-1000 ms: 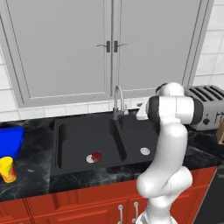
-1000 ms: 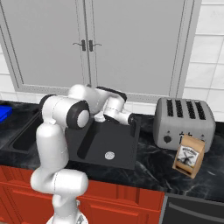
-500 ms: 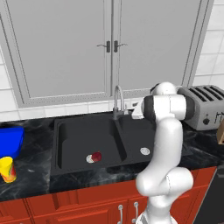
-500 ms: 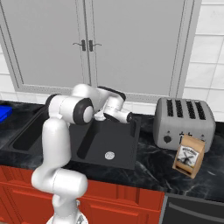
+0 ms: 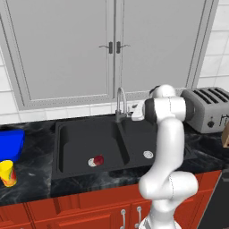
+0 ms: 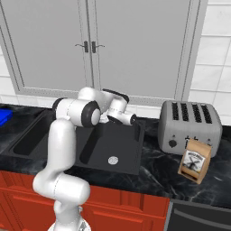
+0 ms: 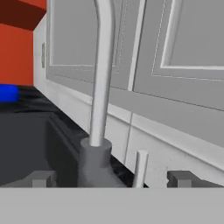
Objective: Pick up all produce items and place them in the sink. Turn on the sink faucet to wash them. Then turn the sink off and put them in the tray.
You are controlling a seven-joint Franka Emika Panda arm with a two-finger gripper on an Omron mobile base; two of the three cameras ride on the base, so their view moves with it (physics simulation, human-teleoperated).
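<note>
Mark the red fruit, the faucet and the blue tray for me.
red fruit (image 5: 99, 159), left base view, its top.
faucet (image 5: 120, 103), left base view, upright neck.
blue tray (image 5: 11, 142), left base view, outer wall.

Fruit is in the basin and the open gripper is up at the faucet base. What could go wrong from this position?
1. In the hand view the open gripper straddles the sink faucet stem, with the thin side lever off-centre; closing now may grab the stem rather than the lever.
2. The produce item sits beside the left drain, away from the faucet base, so water may miss it.
</note>
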